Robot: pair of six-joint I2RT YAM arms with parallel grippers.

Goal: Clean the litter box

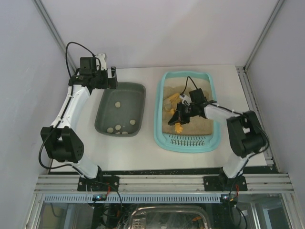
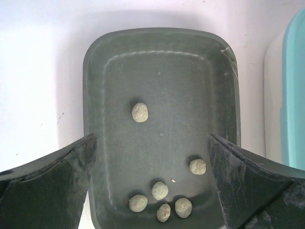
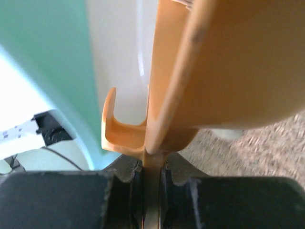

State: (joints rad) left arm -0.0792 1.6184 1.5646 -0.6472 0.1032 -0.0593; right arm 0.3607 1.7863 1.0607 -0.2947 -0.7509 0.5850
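The litter box (image 1: 160, 129) is the light-turquoise tray at the right, with beige litter (image 1: 200, 125) and a slotted grate (image 1: 188, 140) at its near end. My right gripper (image 1: 183, 113) hovers over the litter, shut on the thin handle of an orange scoop (image 1: 172, 100). In the right wrist view the fingertips (image 3: 152, 164) pinch the scoop (image 3: 238, 62) from both sides, with litter (image 3: 267, 143) and the turquoise wall (image 3: 43, 57) behind. My left gripper (image 1: 113, 78) stands open above the far end of the dark tray, its jaws (image 2: 151, 157) wide apart and holding nothing.
A smaller dark grey-green tray (image 1: 106, 107) lies left of the litter box and holds several pale round clumps (image 2: 159, 190). The turquoise rim (image 2: 295, 95) shows at the right edge of the left wrist view. White walls and frame posts surround the table.
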